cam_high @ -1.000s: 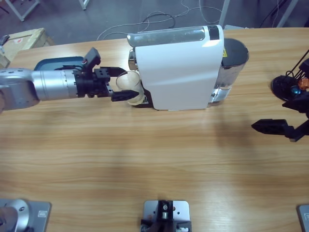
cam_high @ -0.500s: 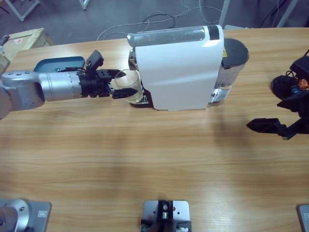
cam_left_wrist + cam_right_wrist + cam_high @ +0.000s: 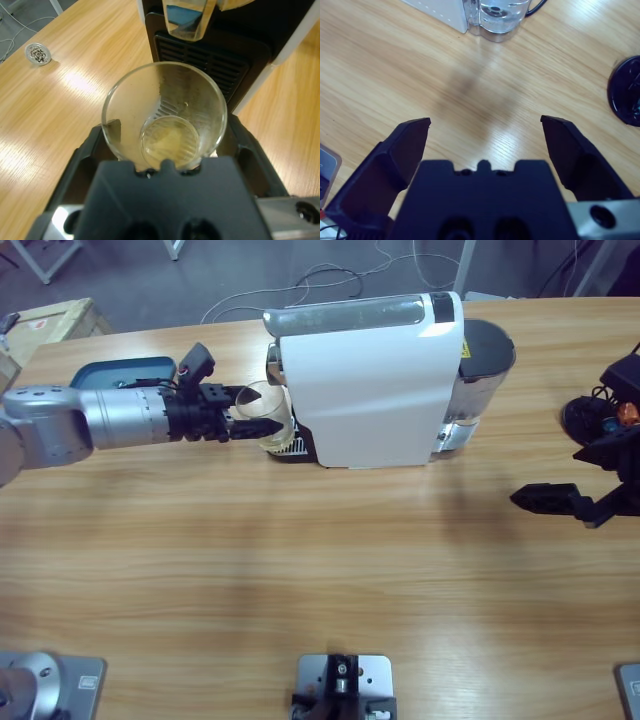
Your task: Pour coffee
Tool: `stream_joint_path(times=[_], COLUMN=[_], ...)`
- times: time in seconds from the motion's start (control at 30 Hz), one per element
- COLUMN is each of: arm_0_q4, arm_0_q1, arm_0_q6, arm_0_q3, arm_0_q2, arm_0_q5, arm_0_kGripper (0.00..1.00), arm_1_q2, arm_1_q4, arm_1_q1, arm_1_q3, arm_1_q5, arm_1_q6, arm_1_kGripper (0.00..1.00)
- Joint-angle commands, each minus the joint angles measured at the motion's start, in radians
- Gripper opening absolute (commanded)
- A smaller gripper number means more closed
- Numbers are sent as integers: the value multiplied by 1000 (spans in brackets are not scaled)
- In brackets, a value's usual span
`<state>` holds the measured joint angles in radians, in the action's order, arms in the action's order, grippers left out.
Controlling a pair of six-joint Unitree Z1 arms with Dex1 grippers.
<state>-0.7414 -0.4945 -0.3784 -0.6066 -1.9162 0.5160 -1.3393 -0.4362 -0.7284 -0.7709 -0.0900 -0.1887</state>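
The left arm stretches level from the left, its gripper [image 3: 243,424] clamped on a glass [image 3: 268,416] at the coffee machine [image 3: 365,380]; a thin layer of coffee [image 3: 169,142] lies inside. The right gripper [image 3: 548,501] hangs wide over bare table [image 3: 300,570] at the right.

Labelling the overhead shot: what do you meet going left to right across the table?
Blue tray → left gripper → glass tumbler → white coffee machine → right gripper.
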Motion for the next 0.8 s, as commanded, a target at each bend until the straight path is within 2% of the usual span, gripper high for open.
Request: stream_joint_path(times=[0.03,0.37,0.53,0.8], arm_0_q4=[-80,-134,-149,-184], arm_0_q1=[96,348,467,500], arm_0_q6=[65,121,138,176], arm_0_q3=[116,138,98,19], arm_0_q2=[67,212,130,-53], arm_0_q5=[-146,-263,-374,-471], arm_0_kGripper=[0,0,0,0], arm_1_q2=[-22,-56,-75,-81], arm_1_q4=[8,30,36,44], arm_1_q1=[-11,-11,-12,-14], arm_1_q3=[30,24,21,16], arm_1_q5=[14,30,35,47], arm_1_q6=[-5,-5,-5,-4], arm_1_kGripper=[1000,1000,1000,1000])
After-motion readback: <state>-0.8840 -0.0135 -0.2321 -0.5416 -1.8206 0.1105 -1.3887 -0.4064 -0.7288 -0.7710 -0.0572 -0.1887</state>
